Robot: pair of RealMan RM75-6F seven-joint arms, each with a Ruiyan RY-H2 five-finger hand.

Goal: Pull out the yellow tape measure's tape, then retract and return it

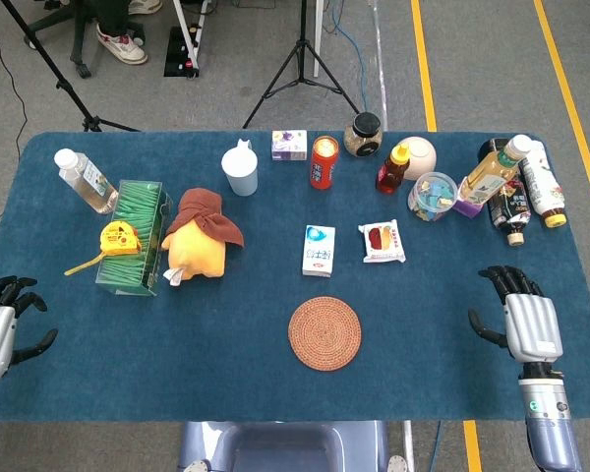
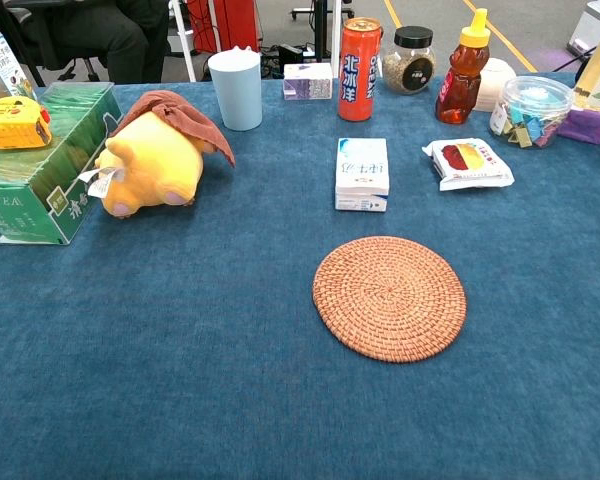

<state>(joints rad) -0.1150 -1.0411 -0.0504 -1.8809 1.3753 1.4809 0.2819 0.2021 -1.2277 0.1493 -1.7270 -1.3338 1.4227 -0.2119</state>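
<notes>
The yellow tape measure (image 1: 119, 238) lies on top of the green tea box (image 1: 135, 237) at the table's left; a short length of yellow tape (image 1: 81, 264) sticks out toward the left. In the chest view the tape measure (image 2: 13, 122) sits on the same box (image 2: 42, 170). My left hand (image 1: 2, 324) is held above the near left corner, fingers apart, holding nothing, nearer to me than the box. My right hand (image 1: 523, 319) is held above the table near the right front, fingers spread, empty. Neither hand shows in the chest view.
A yellow plush toy (image 1: 201, 241) with a brown cloth lies beside the box. A woven coaster (image 1: 324, 332), a small white carton (image 1: 318, 249) and a snack packet (image 1: 383, 241) lie mid-table. A cup (image 1: 241, 169), a can (image 1: 323, 162), jars and bottles (image 1: 516, 187) line the back.
</notes>
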